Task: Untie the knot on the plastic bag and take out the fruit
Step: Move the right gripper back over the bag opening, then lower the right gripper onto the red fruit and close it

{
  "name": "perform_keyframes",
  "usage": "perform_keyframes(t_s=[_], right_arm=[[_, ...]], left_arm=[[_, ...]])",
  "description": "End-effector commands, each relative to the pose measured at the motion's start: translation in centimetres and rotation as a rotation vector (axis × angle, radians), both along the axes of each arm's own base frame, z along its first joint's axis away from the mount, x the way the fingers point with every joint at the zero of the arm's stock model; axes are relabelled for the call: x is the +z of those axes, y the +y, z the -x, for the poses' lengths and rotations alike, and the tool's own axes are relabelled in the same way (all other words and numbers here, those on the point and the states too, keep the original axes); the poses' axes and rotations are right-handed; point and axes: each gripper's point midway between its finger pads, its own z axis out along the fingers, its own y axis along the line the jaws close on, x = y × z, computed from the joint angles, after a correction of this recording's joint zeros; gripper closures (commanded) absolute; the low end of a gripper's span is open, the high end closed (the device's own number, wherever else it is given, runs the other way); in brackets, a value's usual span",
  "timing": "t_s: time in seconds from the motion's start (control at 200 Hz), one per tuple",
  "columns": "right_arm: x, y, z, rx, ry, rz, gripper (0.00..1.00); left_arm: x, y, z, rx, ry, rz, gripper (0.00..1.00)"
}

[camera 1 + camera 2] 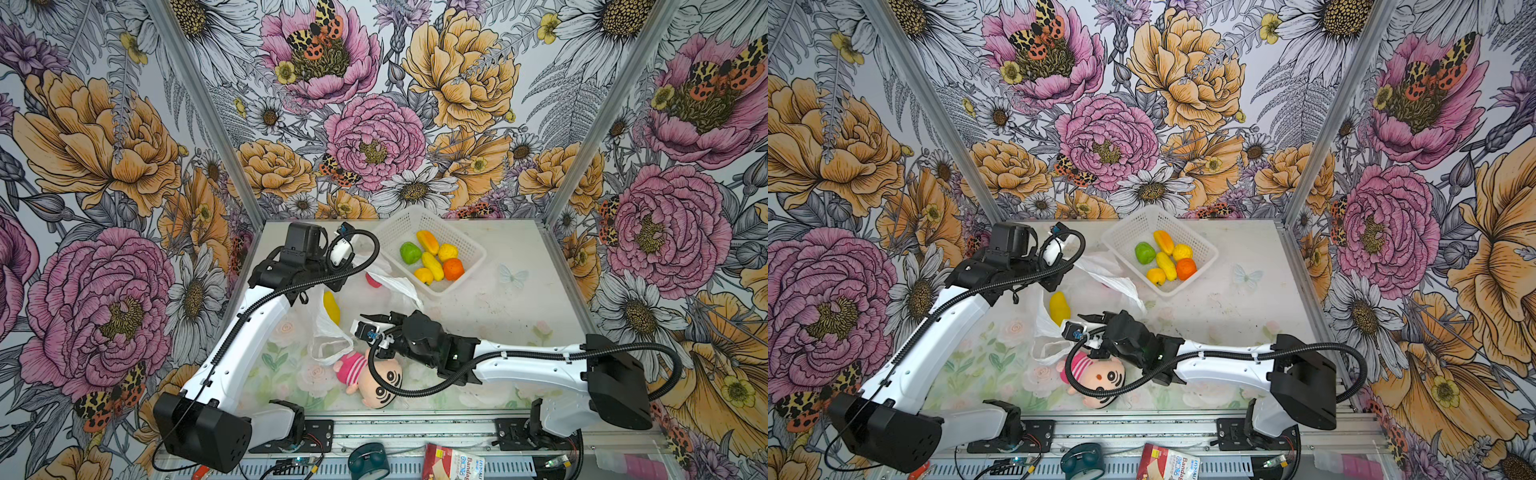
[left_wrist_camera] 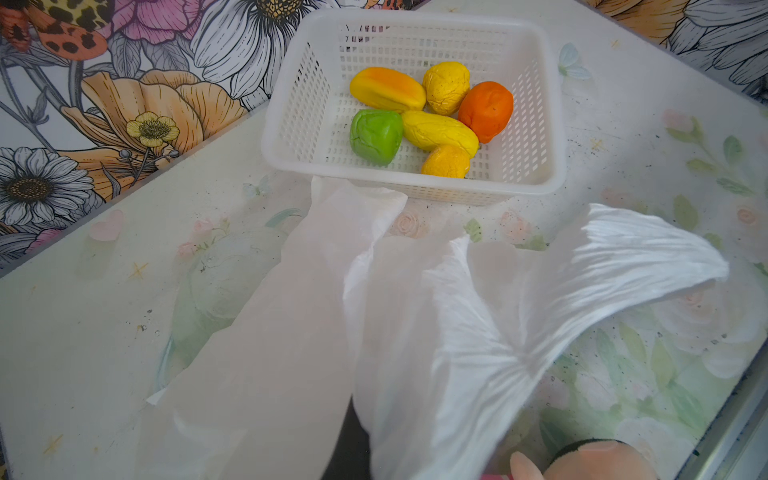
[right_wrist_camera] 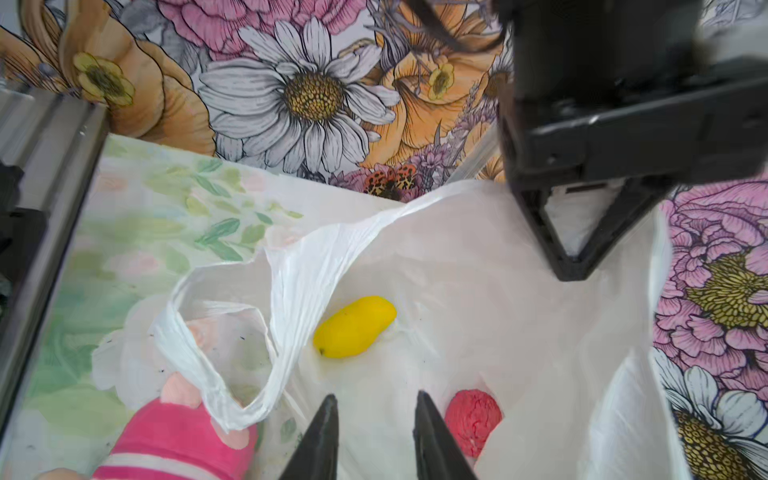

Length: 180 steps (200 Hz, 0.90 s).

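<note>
The left pincer (image 3: 575, 266) is clamped together on the plastic bag (image 3: 478, 299), which lies spread on the surface (image 1: 498, 299). A yellow fruit (image 3: 355, 326) and a pink-red fruit (image 3: 471, 419) lie within its folds. The right pincer (image 3: 375, 397) points between them, jaws apart and empty. Six fruits (image 2: 436, 129) sit in the basket (image 2: 536, 124) nearby.

Left claw (image 3: 575, 268) pinched shut — right claw (image 3: 375, 399) parted.

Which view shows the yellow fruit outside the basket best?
The right wrist view: the yellow fruit lies whole and close on the plastic bag. In both top views the fruit is small beside the bag. The left wrist view does not show it.
</note>
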Motion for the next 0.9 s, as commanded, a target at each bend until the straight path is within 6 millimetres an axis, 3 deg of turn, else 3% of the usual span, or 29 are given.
perform_keyframes(t_s=[0.0,0.115,0.505,0.64,0.896], right_arm=[[-1.5,0.1,-4.4,-0.124,-0.034,0.067,0.7],[-4.4,0.3,-7.3,-0.188,-0.005,0.146,0.71],[-12.0,1.0,-14.4,-0.431,-0.007,0.448,0.69],[-13.2,1.1,-16.6,-0.54,-0.061,0.516,0.55],[-14.7,1.0,-18.9,-0.635,-0.068,0.567,0.36]], left_arm=[[0.3,0.0,-0.1,0.005,-0.01,0.003,1.0],[0.2,0.0,-0.1,0.005,-0.009,-0.001,1.0],[0.2,-0.1,-0.1,0.002,-0.006,0.001,1.0],[0.3,-0.1,-0.1,0.0,-0.009,0.003,1.0],[0.2,-0.1,-0.1,-0.001,-0.007,0.004,1.0]])
